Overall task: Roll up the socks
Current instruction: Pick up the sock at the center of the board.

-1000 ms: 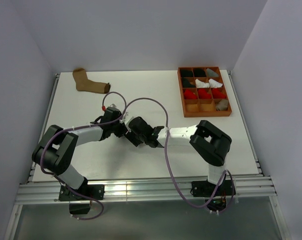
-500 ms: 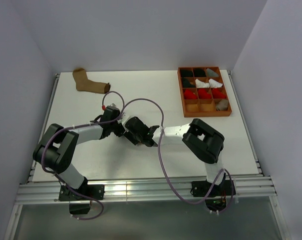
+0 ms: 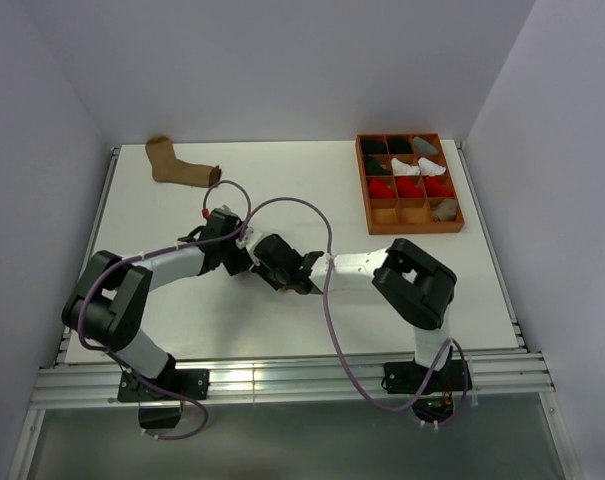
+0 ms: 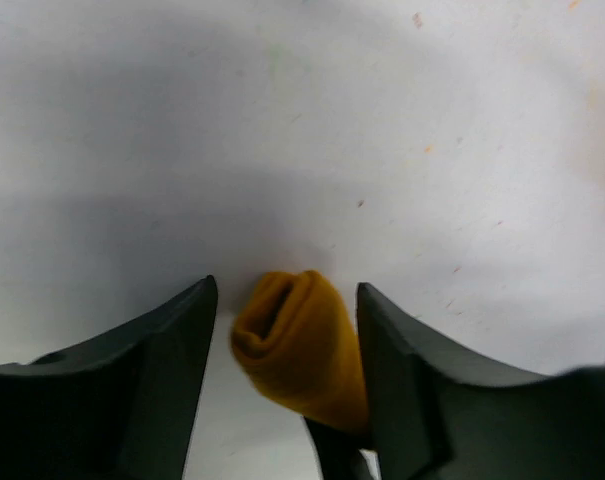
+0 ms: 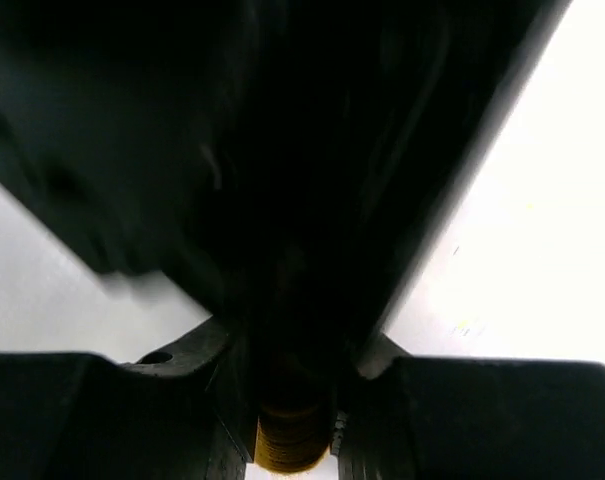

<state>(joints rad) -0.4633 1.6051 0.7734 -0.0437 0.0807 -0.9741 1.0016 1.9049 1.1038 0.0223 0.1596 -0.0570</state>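
A rolled mustard yellow sock (image 4: 300, 345) lies on the white table between my left gripper's (image 4: 286, 300) fingers. Those jaws stand open: the sock touches the right finger (image 4: 422, 390) and a gap shows beside the left finger (image 4: 152, 385). In the right wrist view the same sock (image 5: 292, 440) fills the narrow gap of my right gripper (image 5: 292, 400), which is shut on it. From above, the left gripper (image 3: 240, 255) and right gripper (image 3: 265, 260) meet nose to nose at mid-table and hide this sock. A light brown sock (image 3: 180, 165) lies flat at the back left.
An orange compartment tray (image 3: 363, 185) at the back right holds black, white, red and grey rolled bundles. Purple cables loop over both arms near the grippers. The left gripper's body darkens most of the right wrist view.
My left gripper's jaws have widened around the mustard sock. The right gripper's jaws have closed onto it, and the right arm has shifted a little toward the left gripper.
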